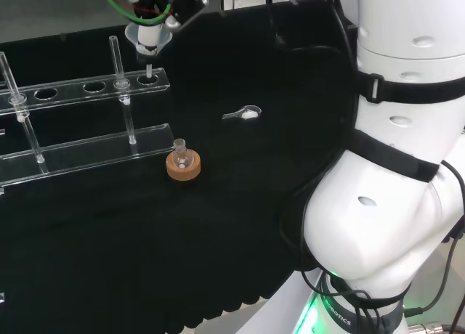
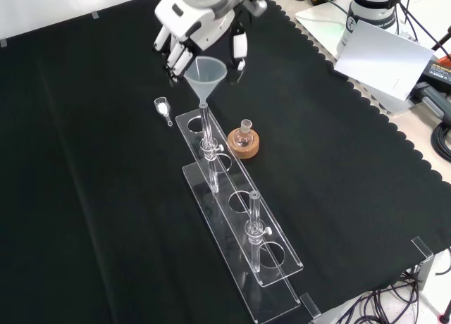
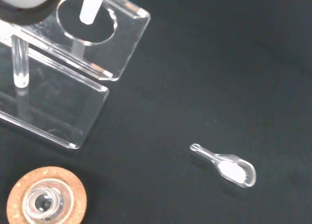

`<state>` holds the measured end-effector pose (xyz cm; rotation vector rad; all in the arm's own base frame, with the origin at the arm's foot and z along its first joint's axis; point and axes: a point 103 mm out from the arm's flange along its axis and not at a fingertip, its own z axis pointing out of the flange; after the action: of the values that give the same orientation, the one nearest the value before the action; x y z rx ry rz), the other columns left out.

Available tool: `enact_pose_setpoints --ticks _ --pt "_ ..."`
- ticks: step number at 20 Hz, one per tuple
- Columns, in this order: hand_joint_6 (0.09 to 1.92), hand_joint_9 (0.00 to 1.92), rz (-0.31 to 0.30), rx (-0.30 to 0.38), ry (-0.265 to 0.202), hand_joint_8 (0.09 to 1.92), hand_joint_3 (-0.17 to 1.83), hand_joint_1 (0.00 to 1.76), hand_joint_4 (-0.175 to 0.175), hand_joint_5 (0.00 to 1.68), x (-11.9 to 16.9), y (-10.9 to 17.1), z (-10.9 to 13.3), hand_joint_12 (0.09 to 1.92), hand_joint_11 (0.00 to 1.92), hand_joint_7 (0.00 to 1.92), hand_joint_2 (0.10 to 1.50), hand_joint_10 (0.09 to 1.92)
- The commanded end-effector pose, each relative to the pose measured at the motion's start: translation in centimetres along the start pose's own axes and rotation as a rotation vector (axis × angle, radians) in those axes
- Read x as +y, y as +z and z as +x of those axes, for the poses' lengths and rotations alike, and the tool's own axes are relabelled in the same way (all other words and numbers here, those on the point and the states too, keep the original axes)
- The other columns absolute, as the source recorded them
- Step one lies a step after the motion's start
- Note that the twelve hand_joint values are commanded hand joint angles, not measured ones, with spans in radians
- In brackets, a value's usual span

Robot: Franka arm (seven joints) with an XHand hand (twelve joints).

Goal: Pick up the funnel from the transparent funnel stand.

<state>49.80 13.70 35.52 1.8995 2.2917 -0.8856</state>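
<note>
- Nearest in the front view, at the lower right of the frame, the transparent funnel stand (image 2: 271,257) ends close to the straight near edge of the surface (image 2: 84,197); its empty holes and upright posts run diagonally toward the frame's upper middle.
- Midway up that frame, just right of the stand, a small flask on a cork ring (image 2: 243,142) sits near the lifting path, apart from the rack but close enough to clip on a sideways swing.
- Left of the stand's far end, a small clear scoop (image 2: 163,110) holding white powder lies alone on the cloth, well apart from everything else.
- At the stand's far end the funnel (image 2: 206,76) stands upright, cone above and stem pointing down at the last hole; the wrist view shows the stem tip (image 3: 91,7) at that hole, and I cannot tell whether it is quite clear of it.
- Behind the cone, at the frame's top, the hand (image 2: 201,28) has its fingers curled around the funnel's cone.
- To do this step well, I judge the lift should go straight up until the stem clears the hole, keeping the funnel vertical so it does not lever against the rim.
- Open room looks generous toward the frame's left, where bare cloth stretches away.
</note>
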Motion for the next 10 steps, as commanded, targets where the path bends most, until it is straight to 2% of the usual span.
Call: enact_pose_setpoints --ticks 1,10 --pt "0.75 1.07 0.021 -0.032 0.055 0.71 0.57 0.83 -0.035 0.61 -3.3 -1.5 -1.3 1.35 0.53 0.73 0.68 0.44" --pt "0.75 1.07 0.050 -0.040 0.102 0.71 0.57 0.82 -0.033 0.61 -6.9 0.1 -1.2 1.35 0.53 0.74 0.68 0.44"
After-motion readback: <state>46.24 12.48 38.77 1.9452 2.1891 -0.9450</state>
